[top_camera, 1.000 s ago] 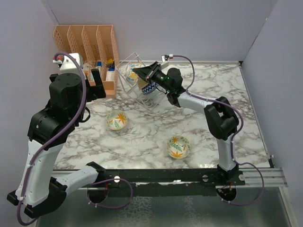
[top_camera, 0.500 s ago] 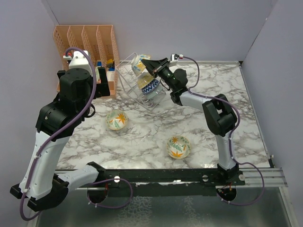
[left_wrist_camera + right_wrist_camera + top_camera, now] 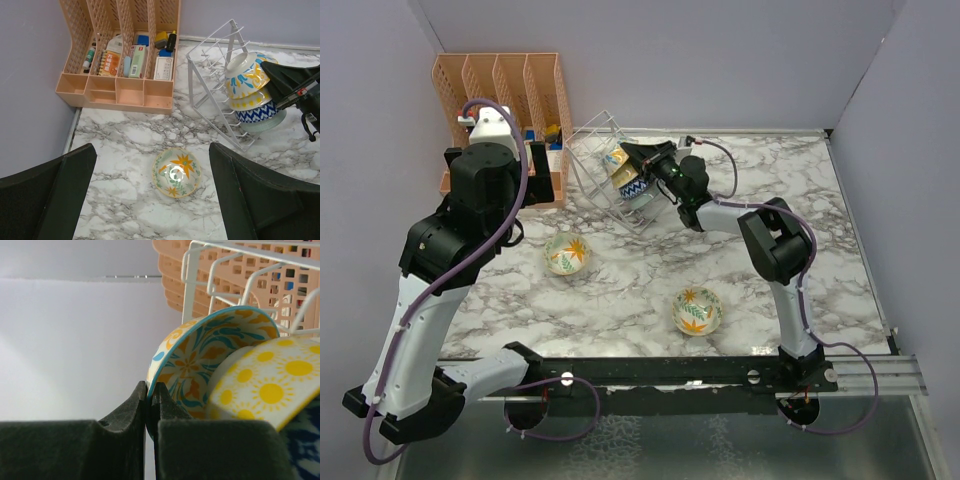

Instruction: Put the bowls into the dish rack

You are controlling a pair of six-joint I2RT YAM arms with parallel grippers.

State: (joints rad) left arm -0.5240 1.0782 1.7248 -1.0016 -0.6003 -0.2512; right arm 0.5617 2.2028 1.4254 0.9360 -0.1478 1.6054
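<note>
The white wire dish rack [image 3: 588,168] stands at the back, next to the orange organizer. It holds a yellow-sun bowl [image 3: 248,103], a blue-patterned bowl [image 3: 255,114] and a teal bowl [image 3: 267,125], stacked on edge. My right gripper [image 3: 629,152] is shut on the rim of a cream bowl with orange-teal flowers [image 3: 210,352], which leans on the yellow-sun bowl [image 3: 270,385] in the rack [image 3: 215,267]. My left gripper [image 3: 495,172] is open and empty, high above a cream leaf-print bowl [image 3: 176,172]. Another leaf-print bowl [image 3: 697,310] sits on the table at the front.
The orange slotted organizer [image 3: 505,95] with small items stands at the back left, just left of the rack. Grey walls close the left, back and right. The leaf-print bowl under the left gripper also shows from above [image 3: 566,253].
My right gripper lifted the flower bowl, then lowered it against the yellow-sun bowl in the rack. My left arm barely moved.
</note>
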